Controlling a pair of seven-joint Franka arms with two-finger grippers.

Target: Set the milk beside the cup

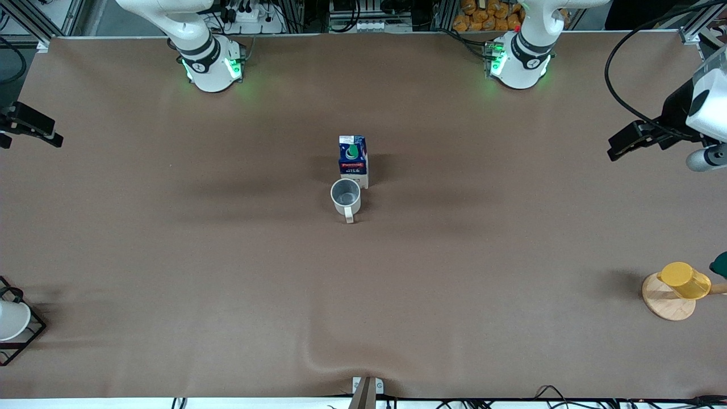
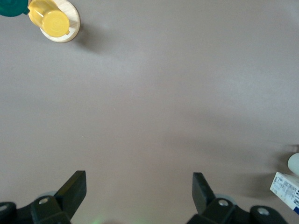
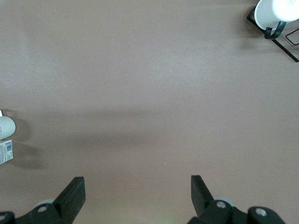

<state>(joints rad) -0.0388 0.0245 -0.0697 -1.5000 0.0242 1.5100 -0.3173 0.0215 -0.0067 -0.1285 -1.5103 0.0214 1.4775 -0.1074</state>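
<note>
1. Blue and white, the milk (image 1: 353,160) stood upright in the middle of the brown bench (image 1: 170,255), touching or almost touching the cup (image 1: 346,196)
2. The cup sat just nearer the front camera than the milk, with its handle pointing toward that camera
3. The milk's long side ran straight up, with a green logo on its blue face
4. The left tool (image 1: 636,139) hung over its own end of the bench, fingers wide apart, holding nothing
5. The right tool (image 1: 31,126) hung over the other end, also wide apart and empty
6. Both looked about as far from the milk, so I think the job was done
</note>
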